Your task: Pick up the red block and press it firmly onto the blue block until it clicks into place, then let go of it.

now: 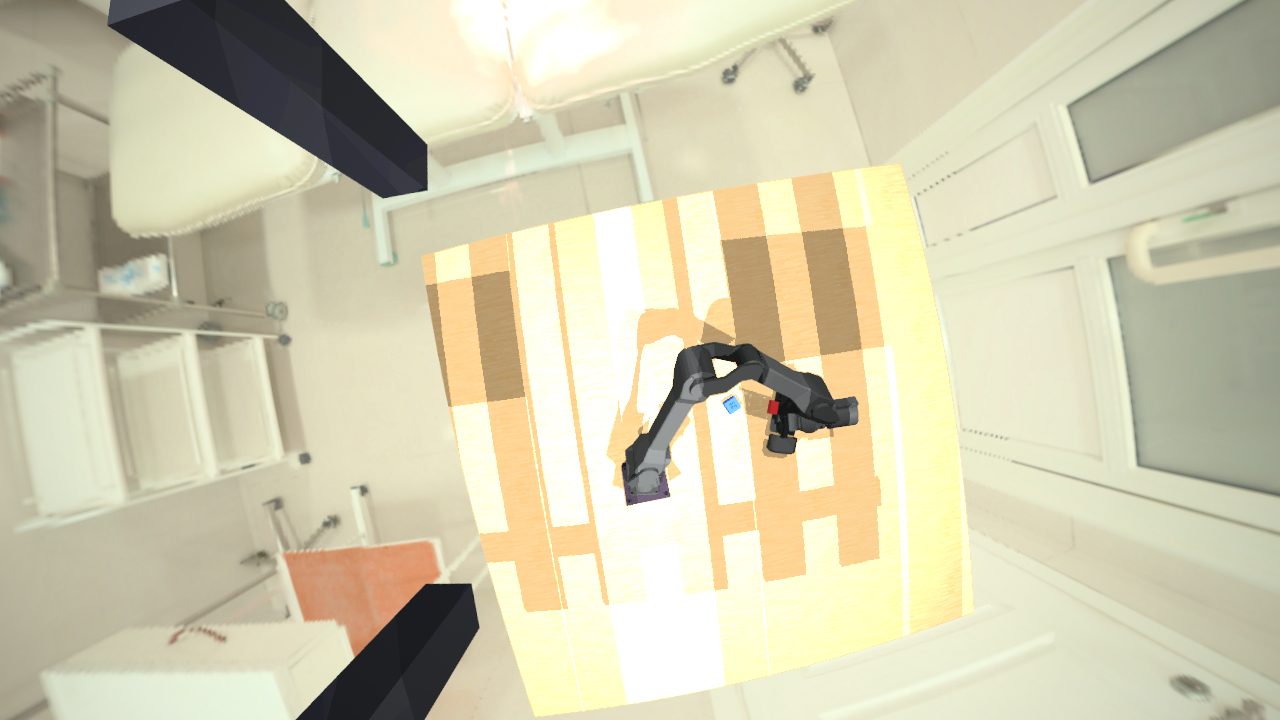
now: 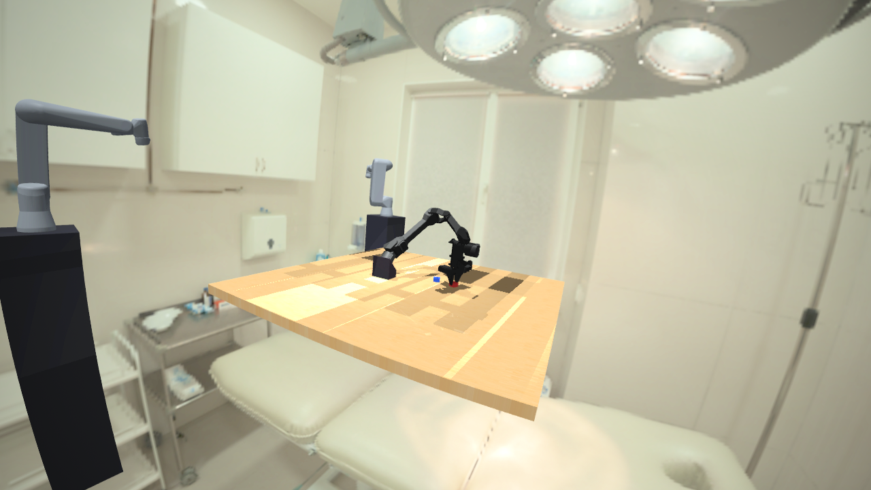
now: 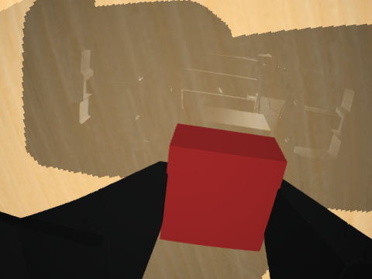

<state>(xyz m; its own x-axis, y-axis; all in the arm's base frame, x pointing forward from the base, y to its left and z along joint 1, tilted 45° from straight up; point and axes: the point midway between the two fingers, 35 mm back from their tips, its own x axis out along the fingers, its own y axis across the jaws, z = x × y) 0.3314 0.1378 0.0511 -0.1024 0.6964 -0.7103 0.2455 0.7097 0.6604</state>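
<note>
The red block [image 1: 773,407] [image 2: 454,284] [image 3: 221,198] is between the two black fingers of my gripper [image 1: 775,409] [image 2: 454,282] [image 3: 219,183], which is shut on it. The fingers touch its left and right sides in the wrist view. The block is at or very near the table top; I cannot tell whether it touches. The blue block [image 1: 731,404] [image 2: 436,280] rests apart on the table, on the arm-base side of the red block. It is outside the wrist view.
The wooden table [image 1: 644,662] [image 2: 365,341] carries my arm's base [image 1: 646,488] [image 2: 383,268]. Two grey arms [image 2: 31,145] [image 2: 378,182] stand on dark pedestals beside the table. Shadows and reflections cross the wood.
</note>
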